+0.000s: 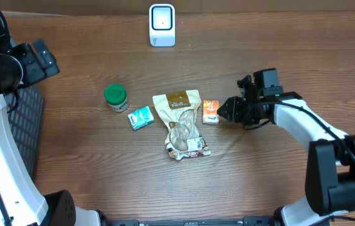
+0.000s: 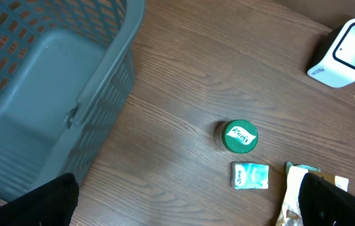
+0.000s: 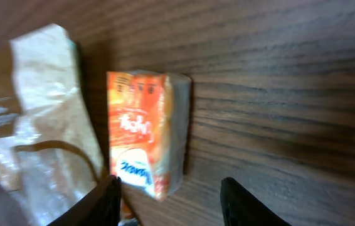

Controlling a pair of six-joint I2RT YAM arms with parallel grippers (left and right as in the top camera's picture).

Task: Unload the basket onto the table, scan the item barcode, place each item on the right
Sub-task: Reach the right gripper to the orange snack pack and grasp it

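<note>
By the look of it nothing is scanned yet: the orange packet lies flat on the table, well apart from the white scanner standing at 12 o'clock. Gripping, carrying and showing the barcode are all left. The right gripper sits at the packet's 3 o'clock, jaws part open just short of its near end, one finger close against it and the other clear. The left gripper, at 10 o'clock, is spread wide and holds nothing.
</note>
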